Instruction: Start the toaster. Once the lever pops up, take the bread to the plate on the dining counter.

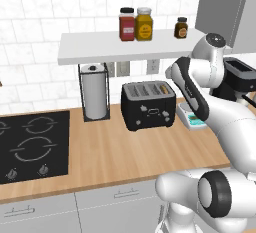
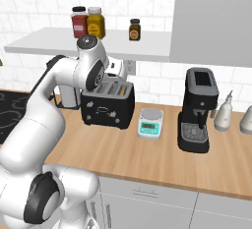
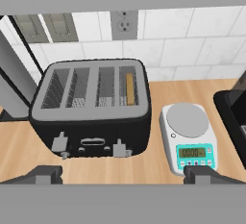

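A: The bread (image 3: 129, 89) stands on edge in the right-hand slot of the toaster (image 3: 91, 107), on the wood surface (image 3: 153, 98). It looks light, stiff and crumbly; pinch its top edge.

B: The end effector (image 3: 122, 174) hovers in front, fingers wide apart, empty. The boxy black toaster's levers look small and smooth.

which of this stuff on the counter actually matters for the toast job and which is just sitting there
Part of the job:
- toaster
- bread, standing in the toaster's rightmost slot
- gripper, fingers wide open above the toaster's front

Just lying about:
- kitchen scale
- coffee machine
- paper towel roll
- three jars on the shelf
- cooktop
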Robot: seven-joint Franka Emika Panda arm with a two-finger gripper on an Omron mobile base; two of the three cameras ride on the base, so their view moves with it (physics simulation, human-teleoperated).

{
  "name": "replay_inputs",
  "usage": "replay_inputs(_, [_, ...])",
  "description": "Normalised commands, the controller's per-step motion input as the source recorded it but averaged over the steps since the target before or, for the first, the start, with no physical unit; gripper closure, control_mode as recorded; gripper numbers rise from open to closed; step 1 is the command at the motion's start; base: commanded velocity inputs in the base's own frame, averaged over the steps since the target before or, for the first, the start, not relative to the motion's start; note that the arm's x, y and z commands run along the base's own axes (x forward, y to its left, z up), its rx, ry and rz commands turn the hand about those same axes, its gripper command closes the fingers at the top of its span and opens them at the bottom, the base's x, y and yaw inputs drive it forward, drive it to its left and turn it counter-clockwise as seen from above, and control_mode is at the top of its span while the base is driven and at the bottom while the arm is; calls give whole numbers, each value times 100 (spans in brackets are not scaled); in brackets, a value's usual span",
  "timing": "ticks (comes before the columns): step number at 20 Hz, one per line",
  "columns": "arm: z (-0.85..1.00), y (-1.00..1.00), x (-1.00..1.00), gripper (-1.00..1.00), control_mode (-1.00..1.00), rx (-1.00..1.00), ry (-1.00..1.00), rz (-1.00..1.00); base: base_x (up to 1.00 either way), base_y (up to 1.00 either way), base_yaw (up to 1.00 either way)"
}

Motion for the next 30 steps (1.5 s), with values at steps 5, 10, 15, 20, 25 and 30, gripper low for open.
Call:
replay_inputs(5, [0,0,0,-100,-100,0,0,0,0,0,0])
replay_inputs(10, [0,0,0,-100,-100,0,0,0,0,0,0])
replay_inputs(15, [0,0,0,-100,-100,0,0,0,0,0,0])
replay_inputs(20, [0,0,0,-100,-100,0,0,0,0,0,0])
replay_inputs(25, [0,0,0,-100,-100,0,0,0,0,0,0])
replay_inputs(30, [0,0,0,-100,-100,0,0,0,0,0,0])
